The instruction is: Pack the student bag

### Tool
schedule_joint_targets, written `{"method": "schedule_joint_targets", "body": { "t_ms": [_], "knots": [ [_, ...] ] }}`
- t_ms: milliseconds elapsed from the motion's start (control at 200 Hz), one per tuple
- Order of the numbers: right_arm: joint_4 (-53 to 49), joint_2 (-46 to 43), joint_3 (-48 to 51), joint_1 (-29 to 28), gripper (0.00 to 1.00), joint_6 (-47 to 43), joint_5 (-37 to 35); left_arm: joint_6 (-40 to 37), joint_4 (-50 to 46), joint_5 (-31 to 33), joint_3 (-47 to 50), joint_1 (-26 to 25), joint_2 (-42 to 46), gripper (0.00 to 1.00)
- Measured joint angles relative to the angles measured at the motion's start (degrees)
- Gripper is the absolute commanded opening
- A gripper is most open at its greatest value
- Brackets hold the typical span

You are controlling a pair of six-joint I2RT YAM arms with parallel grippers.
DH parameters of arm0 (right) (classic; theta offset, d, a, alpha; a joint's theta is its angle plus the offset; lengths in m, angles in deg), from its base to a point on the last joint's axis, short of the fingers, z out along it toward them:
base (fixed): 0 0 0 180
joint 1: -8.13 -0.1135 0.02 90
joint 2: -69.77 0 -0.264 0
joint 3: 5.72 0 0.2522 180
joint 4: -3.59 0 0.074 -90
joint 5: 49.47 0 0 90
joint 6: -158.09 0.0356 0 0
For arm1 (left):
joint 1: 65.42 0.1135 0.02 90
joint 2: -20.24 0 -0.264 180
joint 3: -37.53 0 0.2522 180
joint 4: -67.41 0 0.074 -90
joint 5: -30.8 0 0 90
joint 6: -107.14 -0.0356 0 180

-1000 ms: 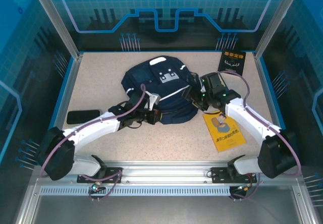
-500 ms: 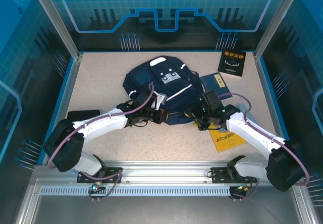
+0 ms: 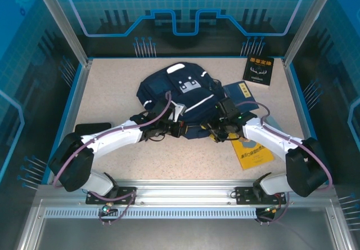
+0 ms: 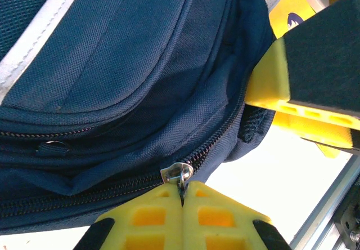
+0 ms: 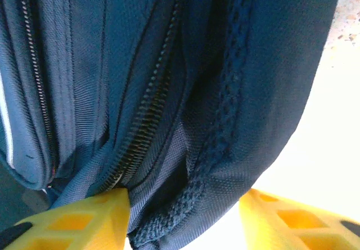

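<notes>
The student bag (image 3: pixel 179 95), navy with white stripes, lies in the middle of the table. At the bag's near edge my left gripper (image 3: pixel 181 129) is shut on the metal zipper pull (image 4: pixel 181 173), its yellow fingertips (image 4: pixel 152 210) pressed together around it. Just to the right, my right gripper (image 3: pixel 217 132) stands open astride a fold of the bag's fabric (image 5: pixel 225 148) beside the zipper. Its left finger (image 5: pixel 101 210) touches the cloth. A gap shows between the cloth and the right finger (image 5: pixel 281 216).
A yellow book (image 3: pixel 254 152) lies under the right forearm. A flat dark-blue book (image 3: pixel 241 90) rests against the bag's right side, and a black book (image 3: pixel 259 70) lies at the back right. A flat black object (image 3: pixel 90 129) sits at the left. Blue walls ring the table.
My right gripper came down from the bag's right side to its near edge, close to the left gripper, uncovering the dark-blue book, and its jaws narrowed. The left arm shifted slightly, still holding the pull.
</notes>
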Motion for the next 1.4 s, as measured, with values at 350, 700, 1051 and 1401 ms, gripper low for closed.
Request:
{"method": "schedule_joint_targets", "body": {
  "t_ms": [350,700,1051,1401],
  "knots": [
    [-0.09,0.02,1.46,0.50,0.09,-0.46,-1.79,-1.70,-2.58,3.28,-0.59,-0.39,-0.04,0.00],
    [-0.92,-0.42,1.51,2.47,0.04,-3.08,-5.20,-7.34,-12.22,8.55,-2.60,4.00,-0.04,0.00],
    [-1.53,-1.05,1.97,2.71,0.02,-4.74,-6.91,-8.61,-13.73,12.02,-3.23,10.62,-2.62,0.00],
    [1.40,8.20,-3.41,-2.03,0.04,-10.54,-2.10,-5.42,-15.58,19.45,-6.88,15.74,-9.07,0.00]
  ]
}}
